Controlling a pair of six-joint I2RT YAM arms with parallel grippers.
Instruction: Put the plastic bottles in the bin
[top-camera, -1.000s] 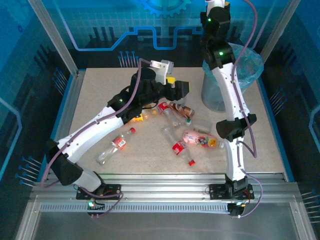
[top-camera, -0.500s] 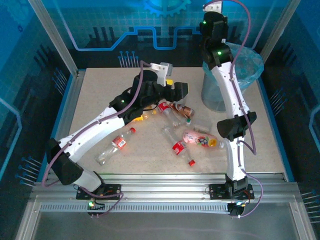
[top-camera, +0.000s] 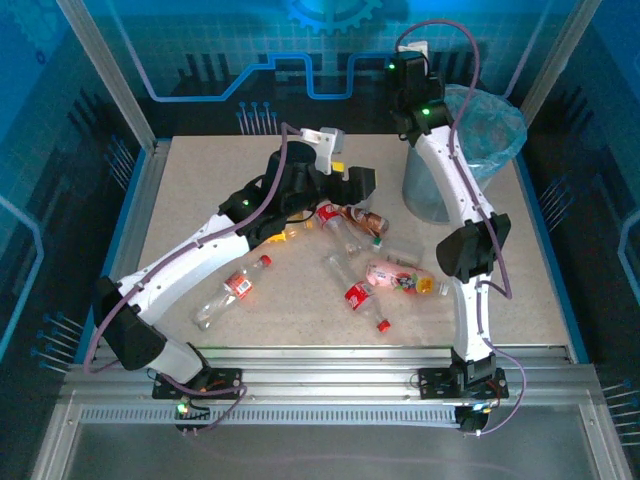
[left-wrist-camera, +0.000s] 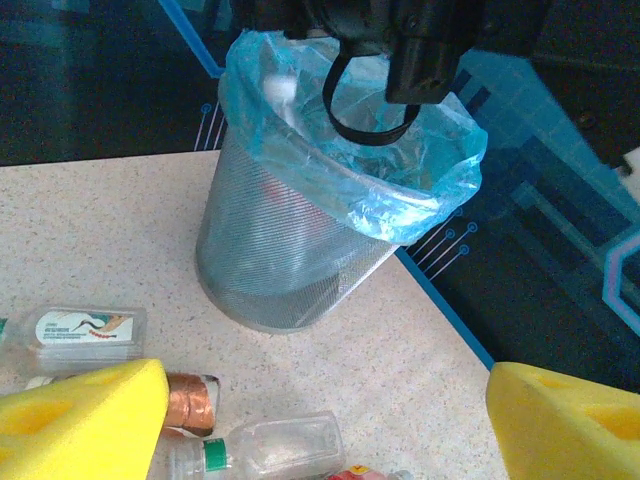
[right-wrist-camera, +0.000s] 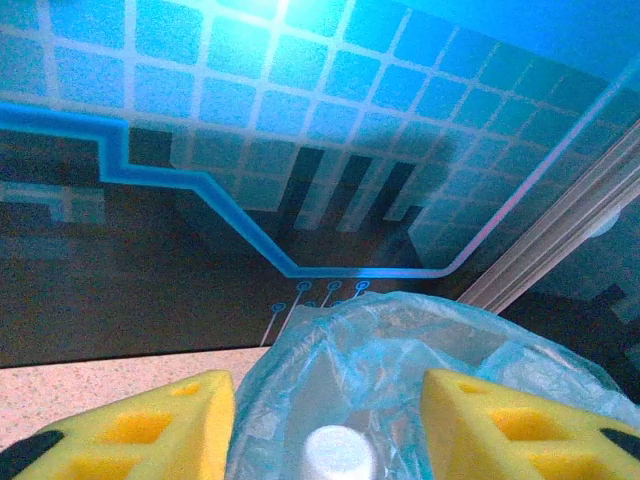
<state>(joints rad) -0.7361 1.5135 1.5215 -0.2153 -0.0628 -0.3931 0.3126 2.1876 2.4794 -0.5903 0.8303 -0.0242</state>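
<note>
My right pincer (right-wrist-camera: 328, 425) hangs over the round grey mesh bin (left-wrist-camera: 285, 260), which stands at the far right corner of the speckled tabletop (top-camera: 300, 320) and is lined with a light-blue plastic bag (right-wrist-camera: 400, 340). Its yellow foam pads (right-wrist-camera: 140, 430) stand apart. A white bottle cap (right-wrist-camera: 335, 455) sits in the gap and touches neither pad; whether that bottle hangs free or rests inside the bag I cannot tell.

My left pincer (left-wrist-camera: 325, 425) is spread wide too, with nothing between its pads. It is high over the middle of the tabletop and faces the bin. Below it lie three bottles:
- a bottle with a coppery brown label (left-wrist-camera: 190, 398)
- a clear bottle with a green neck ring (left-wrist-camera: 265, 448)
- a flat clear bottle with a white label (left-wrist-camera: 85, 328), which bears a red-and-green drawing with print too small to read

Nearer the front edge lie a pink-labelled bottle (top-camera: 395, 277), a second red-labelled bottle (top-camera: 355, 293) beside it, and a red-capped clear bottle with a red label (top-camera: 233, 289) left of middle. Their brand lettering is a blur.
</note>
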